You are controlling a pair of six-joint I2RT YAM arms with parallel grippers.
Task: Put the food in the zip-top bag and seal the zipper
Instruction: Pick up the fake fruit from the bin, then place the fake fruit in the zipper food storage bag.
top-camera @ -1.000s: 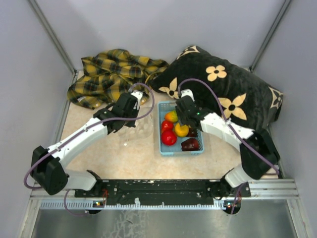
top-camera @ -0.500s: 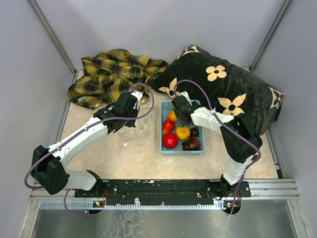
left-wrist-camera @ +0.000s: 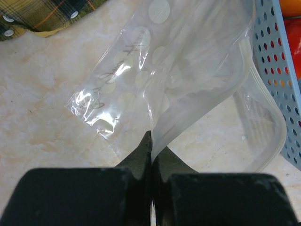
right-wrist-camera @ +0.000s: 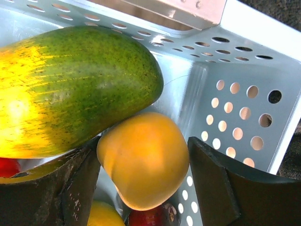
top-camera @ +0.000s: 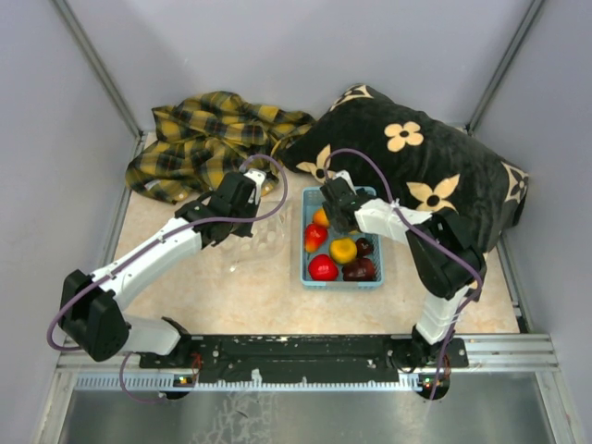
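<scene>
The clear dotted zip-top bag (left-wrist-camera: 188,70) lies on the table left of the basket and also shows in the top view (top-camera: 261,239). My left gripper (left-wrist-camera: 152,147) is shut on a fold of the bag's edge. The bag's ribbed mouth strip (left-wrist-camera: 277,127) curves beside the basket; no slider shows. My right gripper (right-wrist-camera: 143,174) is open inside the light-blue basket (right-wrist-camera: 244,61), its fingers either side of an orange-yellow fruit (right-wrist-camera: 143,160). An elongated green-to-yellow piece (right-wrist-camera: 80,89) lies just above it. Red (top-camera: 323,267), orange-yellow (top-camera: 343,250) and maroon (top-camera: 361,269) fruits fill the near end.
A yellow plaid cloth (top-camera: 208,139) lies at the back left, just beyond the bag. A black pillow with tan flowers (top-camera: 425,171) sits at the back right, against the basket's far end. Grey walls close in both sides.
My right gripper has lowered at the far end of the basket around the orange-yellow fruit, its elbow swinging in. The left gripper has kept its hold on the bag.
</scene>
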